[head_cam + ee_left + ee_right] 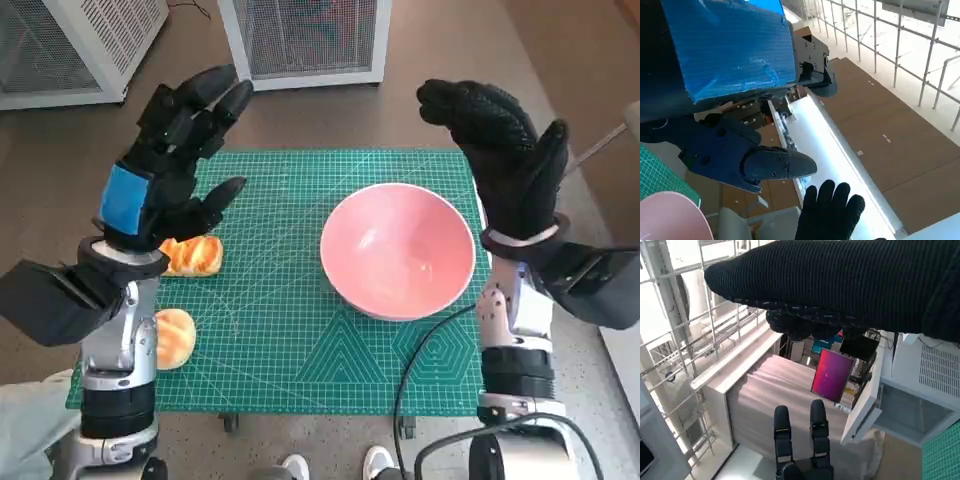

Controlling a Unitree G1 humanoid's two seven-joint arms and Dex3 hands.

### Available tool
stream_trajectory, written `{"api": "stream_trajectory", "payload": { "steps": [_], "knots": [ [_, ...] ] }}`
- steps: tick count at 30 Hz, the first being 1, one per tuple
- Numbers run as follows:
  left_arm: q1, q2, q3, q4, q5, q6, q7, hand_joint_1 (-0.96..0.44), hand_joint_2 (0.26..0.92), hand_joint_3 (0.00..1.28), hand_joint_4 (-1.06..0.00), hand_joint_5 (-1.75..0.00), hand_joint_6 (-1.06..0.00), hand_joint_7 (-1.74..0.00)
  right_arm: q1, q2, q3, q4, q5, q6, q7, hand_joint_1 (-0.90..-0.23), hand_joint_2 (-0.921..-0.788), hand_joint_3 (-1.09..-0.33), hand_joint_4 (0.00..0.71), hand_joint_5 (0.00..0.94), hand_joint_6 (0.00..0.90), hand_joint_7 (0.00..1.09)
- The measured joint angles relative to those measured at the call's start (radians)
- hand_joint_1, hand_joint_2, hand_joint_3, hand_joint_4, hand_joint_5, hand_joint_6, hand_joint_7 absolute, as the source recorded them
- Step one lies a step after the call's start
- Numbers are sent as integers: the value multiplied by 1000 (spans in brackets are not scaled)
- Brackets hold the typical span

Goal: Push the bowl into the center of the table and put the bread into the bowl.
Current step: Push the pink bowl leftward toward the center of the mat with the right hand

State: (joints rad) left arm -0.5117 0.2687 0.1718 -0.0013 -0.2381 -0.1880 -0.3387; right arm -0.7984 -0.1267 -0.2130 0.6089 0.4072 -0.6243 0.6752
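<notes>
A: What lies nearest the robot?

B: A round bread roll sits on the green mat by the near left edge of the bench, just beside the left forearm. A black cable curls over the mat's near right part. At the very bottom of the head view, a pair of shoes shows on the floor.

A: And a little farther in?

B: A second piece of bread, golden and ridged, lies on the mat's left side, partly hidden under the left robot hand. The pink bowl stands upright on the mat's right half, well apart from both pieces of bread. Nothing is in it.

A: How do the robot hands stand?

B: Both are raised above the bench and hold nothing. The left robot hand, blue tape on its back, hovers over the mat's left part with fingers spread and released. The right robot hand, in its black knitted glove, is held tilted upward above the mat's right edge, just beside the bowl's far right rim, fingers apart and extended. It does not touch the rim.

A: Do the wrist cameras add anything?

B: The left wrist view catches a slice of the bowl's rim, a corner of the mat and the gloved fingertips of the other hand. The right wrist view shows the left hand's black fingers low down.

A: And beyond the bench?

B: Two white grilled cabinets stand on the brown floor at the far side.
</notes>
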Motion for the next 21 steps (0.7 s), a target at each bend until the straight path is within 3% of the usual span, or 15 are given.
{"api": "stream_trajectory", "payload": {
  "steps": [5, 10, 16, 21],
  "knots": [
    [1, 0, -1, 0, 1, 0, 0, -476, 921, 294, -390, -1, -195, -575, -2, -24, -25, 67, 3, -23, 13, -542, -921, -584, 240, 0, 304, 33],
    [4, 0, -1, 0, 2, 0, 2, -485, 921, 294, -390, -1, -195, -577, -18, -56, -64, 216, -1, -71, 17, -549, -921, -592, 232, 0, 305, 33],
    [10, 0, 0, -1, 4, 0, 10, -493, 921, 296, -390, -1, -194, -579, -27, -84, -96, 388, -33, -131, -32, -538, -921, -632, 227, 0, 304, 32],
    [15, 0, -2, -5, 5, 0, 13, -491, 921, 298, -390, -1, -193, -580, -33, -97, -101, 503, -76, -154, -96, -544, -921, -646, 224, 0, 306, 32]
  ]
}}
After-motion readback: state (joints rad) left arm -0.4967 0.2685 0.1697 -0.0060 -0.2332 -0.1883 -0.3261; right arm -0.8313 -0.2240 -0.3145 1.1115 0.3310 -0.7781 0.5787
